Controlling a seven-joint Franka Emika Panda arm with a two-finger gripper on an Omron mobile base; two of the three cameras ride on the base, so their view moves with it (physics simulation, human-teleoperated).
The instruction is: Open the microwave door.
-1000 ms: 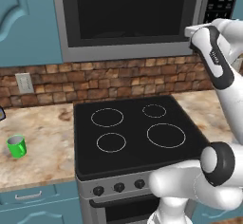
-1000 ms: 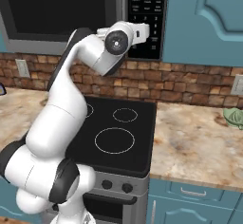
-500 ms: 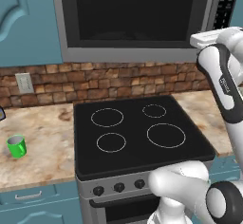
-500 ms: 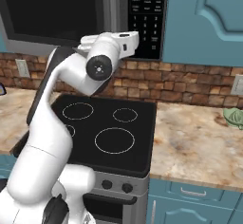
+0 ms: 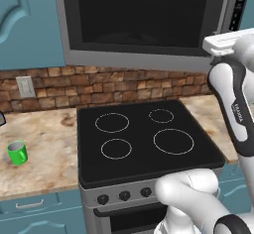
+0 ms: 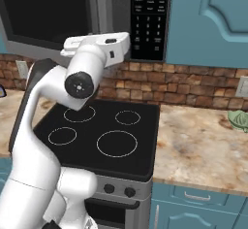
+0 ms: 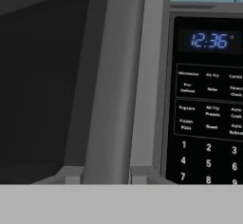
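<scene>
Over the last second the arm (image 6: pixel 80 77) swung back and the microwave door (image 5: pixel 144 20) came ajar, its handle (image 7: pixel 116 90) pulled forward. Claw (image 7: pixel 99 176) grip could not be judged; opening was underway.

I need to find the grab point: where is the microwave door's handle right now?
In the hand view the handle runs as a long grey bar down the door's right edge, between the dark glass window and the black keypad panel.

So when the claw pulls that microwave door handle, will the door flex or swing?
The microwave door looks like a rigid framed panel, so it likely swings as one piece. Its bar handle looks smooth, so it may slip. The keypad panel probably stays put.
</scene>
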